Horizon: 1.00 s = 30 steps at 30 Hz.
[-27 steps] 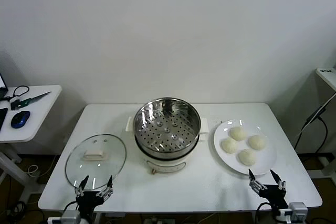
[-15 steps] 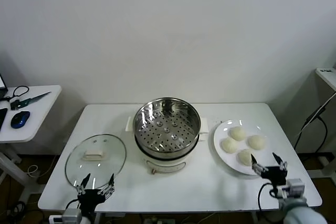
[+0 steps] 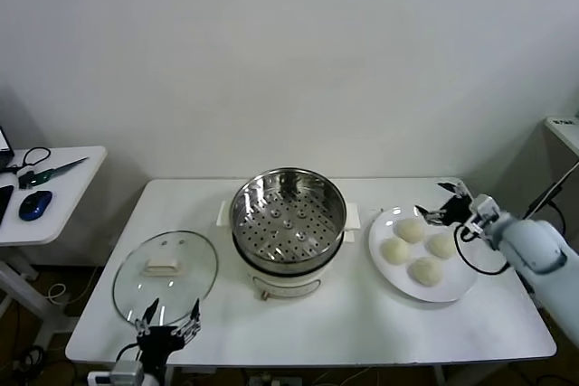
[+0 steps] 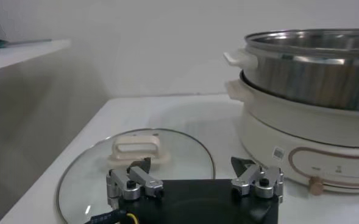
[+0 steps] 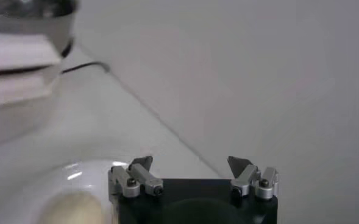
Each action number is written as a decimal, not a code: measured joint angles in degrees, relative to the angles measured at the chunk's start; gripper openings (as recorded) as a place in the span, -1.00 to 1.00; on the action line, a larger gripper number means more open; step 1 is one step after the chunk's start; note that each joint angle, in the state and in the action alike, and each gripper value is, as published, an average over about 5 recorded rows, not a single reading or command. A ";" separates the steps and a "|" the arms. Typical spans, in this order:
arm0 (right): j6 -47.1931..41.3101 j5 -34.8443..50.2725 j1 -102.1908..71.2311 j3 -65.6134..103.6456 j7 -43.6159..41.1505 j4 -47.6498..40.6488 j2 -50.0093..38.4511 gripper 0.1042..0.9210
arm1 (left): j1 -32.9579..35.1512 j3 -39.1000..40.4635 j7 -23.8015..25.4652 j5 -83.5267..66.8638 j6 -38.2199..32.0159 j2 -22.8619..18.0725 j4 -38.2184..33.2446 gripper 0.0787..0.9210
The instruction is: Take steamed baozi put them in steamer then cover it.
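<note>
Cream-white steamed baozi [image 3: 418,250] on white plate [image 3: 457,287], right gripper [image 3: 442,203] spread open, apparently hovering above its far rim, steamer [image 3: 288,230] mid-table, cover [image 3: 165,276] flat nearby, left gripper [image 3: 166,324] spread open at table's near edge.

Head view: high, looking forward and down over the whole table [image 3: 344,323], far enough to take in the steamer [image 3: 288,223], cover [image 3: 165,276] and plate [image 3: 452,282]
Left wrist view: low at the table's near edge, close behind the cover [image 4: 136,176], facing the steamer [image 4: 313,85] side-on
Right wrist view: low and close over the plate [image 5: 51,189], facing the wall
Shared: steamer in all three [image 5: 21,36]
</note>
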 measured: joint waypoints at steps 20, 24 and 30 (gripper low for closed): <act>6.90 -5.69 34.56 -41.40 -21.71 -21.65 11.30 0.76 | 0.93 -0.32 -0.23 0.14 -0.49 -0.35 0.55 0.77; 6.57 -6.11 33.96 -42.26 -22.44 -24.27 13.72 0.76 | 0.84 -0.35 -0.24 0.14 -0.49 -0.37 0.88 0.77; 6.59 -7.97 31.70 -41.80 -22.78 -27.98 16.75 0.76 | 0.72 -0.13 -0.25 0.32 -0.50 -0.55 1.43 0.77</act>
